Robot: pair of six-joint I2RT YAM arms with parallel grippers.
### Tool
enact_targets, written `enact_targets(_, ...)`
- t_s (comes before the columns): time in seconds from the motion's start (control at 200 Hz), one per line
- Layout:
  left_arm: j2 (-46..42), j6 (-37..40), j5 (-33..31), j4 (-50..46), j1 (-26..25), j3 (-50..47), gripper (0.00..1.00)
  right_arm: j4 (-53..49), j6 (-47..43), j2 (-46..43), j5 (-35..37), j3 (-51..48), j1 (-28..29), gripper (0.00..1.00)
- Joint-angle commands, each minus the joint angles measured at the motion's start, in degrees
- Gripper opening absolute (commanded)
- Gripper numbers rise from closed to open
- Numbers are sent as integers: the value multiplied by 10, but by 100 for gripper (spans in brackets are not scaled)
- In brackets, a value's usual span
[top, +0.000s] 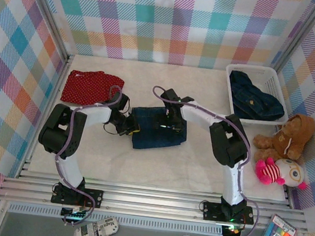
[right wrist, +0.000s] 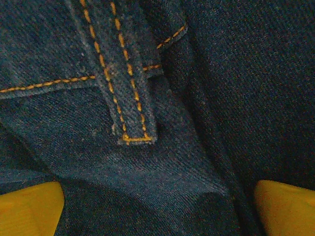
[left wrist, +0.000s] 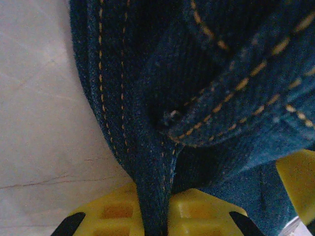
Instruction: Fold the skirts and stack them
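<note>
A dark blue denim skirt [top: 159, 128] lies folded in the middle of the table. My left gripper [top: 129, 127] is at its left edge. In the left wrist view its yellow fingers [left wrist: 206, 216] are shut on a stitched fold of that denim skirt [left wrist: 147, 123]. My right gripper [top: 172, 117] rests on the skirt's top. In the right wrist view its fingers [right wrist: 29, 206] stand wide apart, open, over denim [right wrist: 162, 147] with a belt loop. A red dotted skirt [top: 89, 85] lies folded at the back left. A second denim skirt [top: 255, 95] sits in the basket. The black skirt is out of view.
The white slatted basket [top: 230, 84] stands at the back right. A brown teddy bear [top: 286, 138] and a pink and white plush [top: 280, 170] sit along the right wall. Checked walls close in three sides. Bare table lies in front of the skirt.
</note>
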Motion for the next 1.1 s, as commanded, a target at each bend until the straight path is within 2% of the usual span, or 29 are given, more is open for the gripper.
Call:
enact_targets(0.0,44,17,-75,-59,-8,0,0,17,31,-41,-1,-37,-4,99)
enact_targets(0.2,50,56,-164,-144,-22,62,0,72,53,-154,107,-98,-5,99)
enact_targets(0.435,57,115,-272,-257,-39,158,0,47,34,-242,219,-125,-9,99)
enact_targets(0.525,61,144,-348,-310,-52,210,0,36,28,-262,246,-125,-9,99)
enact_targets(0.68,65,189,-511,-404,-58,300,0,35,45,-287,228,-131,-28,99)
enact_targets(0.91,97,293,-682,-454,-55,427,0,100,69,-328,174,-180,-61,99)
enact_targets(1.095,150,356,-734,-514,-45,542,0,97,84,-341,140,-196,-85,99)
